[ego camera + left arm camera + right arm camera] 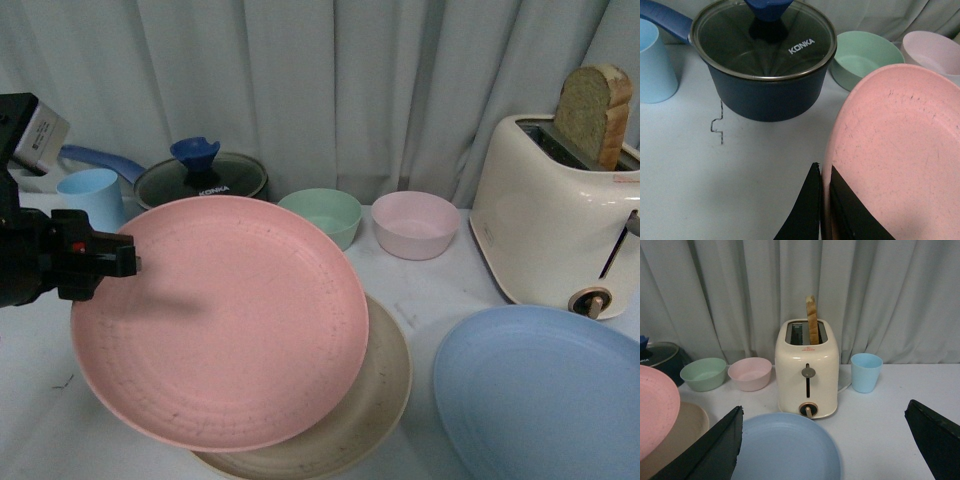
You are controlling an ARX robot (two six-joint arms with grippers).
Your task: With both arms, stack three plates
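Observation:
My left gripper (pixel 128 258) is shut on the left rim of the pink plate (pixel 225 320), which hangs tilted over the cream plate (pixel 385 385) lying on the table. In the left wrist view the two black fingers (pixel 807 210) pinch the pink plate (pixel 900 150) at its edge. The light blue plate (pixel 545 395) lies flat at the front right. In the right wrist view my right gripper (pixel 825 432) stands wide open above the light blue plate (pixel 785 447), touching nothing; the pink plate (pixel 655 407) and cream plate (pixel 682 432) show off to the side.
A cream toaster (pixel 555 225) with a bread slice stands at the back right. A green bowl (pixel 322 213), a pink bowl (pixel 415 222), a lidded dark pot (pixel 200 180) and a blue cup (pixel 92 197) line the back. Another blue cup (pixel 866 371) stands beside the toaster.

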